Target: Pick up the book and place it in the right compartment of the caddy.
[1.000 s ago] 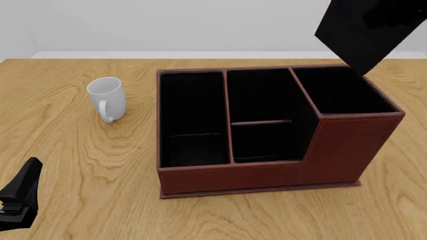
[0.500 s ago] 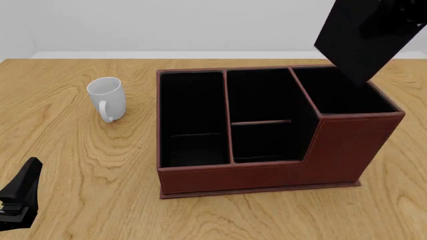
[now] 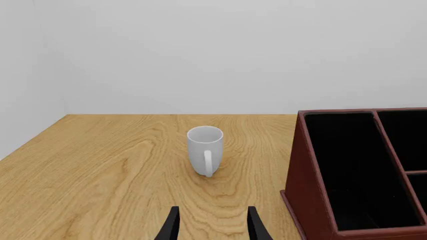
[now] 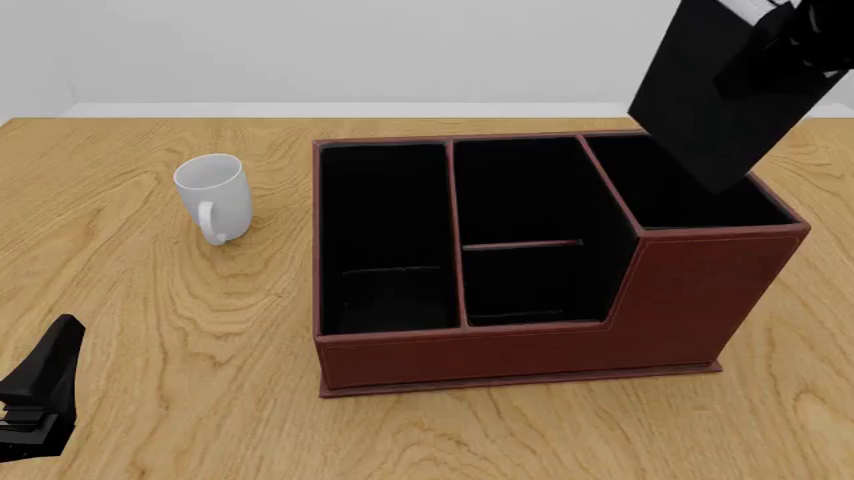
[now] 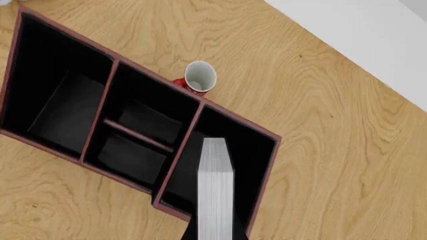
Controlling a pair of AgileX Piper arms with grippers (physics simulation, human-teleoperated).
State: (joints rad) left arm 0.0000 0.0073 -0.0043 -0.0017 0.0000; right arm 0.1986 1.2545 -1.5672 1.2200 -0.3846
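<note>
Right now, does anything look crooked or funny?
Yes: the book hangs tilted in the air over the right compartment of the caddy, not in it yet. The white mug stands upright; nothing looks spilled.

Robot body, visible parts: matte black throughout.
Left gripper (image 3: 212, 226): two slim, tapering black fingers (image 3: 171, 227); in front view it shows as an angular black block with stepped edges. Right gripper (image 4: 801, 25): dark, faceted links, barely distinguishable; no markings, cables or screws discernible.
</note>
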